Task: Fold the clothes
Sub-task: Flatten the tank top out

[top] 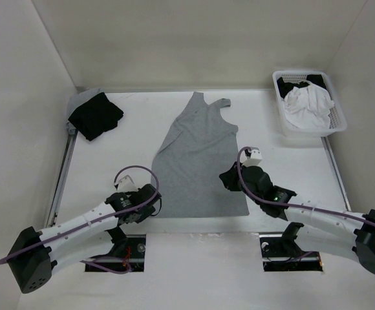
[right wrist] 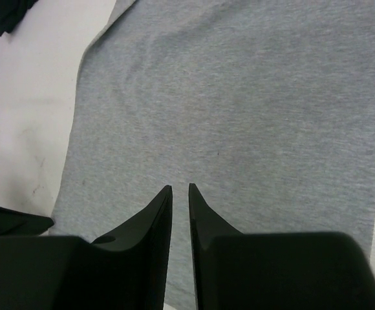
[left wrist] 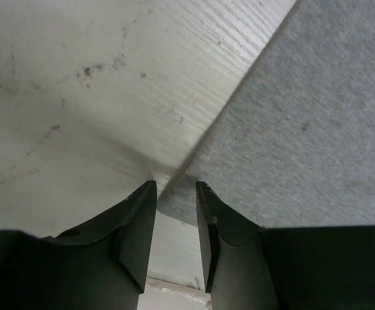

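Nearest, the left gripper stands slightly parted at the top's near-left corner, while the right gripper, narrowly parted, hangs over its right side; the top lies flat on the table, so a shallow pinch might let thin cloth slip or bunch.

The top camera looks down from behind over the whole surface, both wrist cameras sit close above it, facing past their fingers onto the shared tank top.
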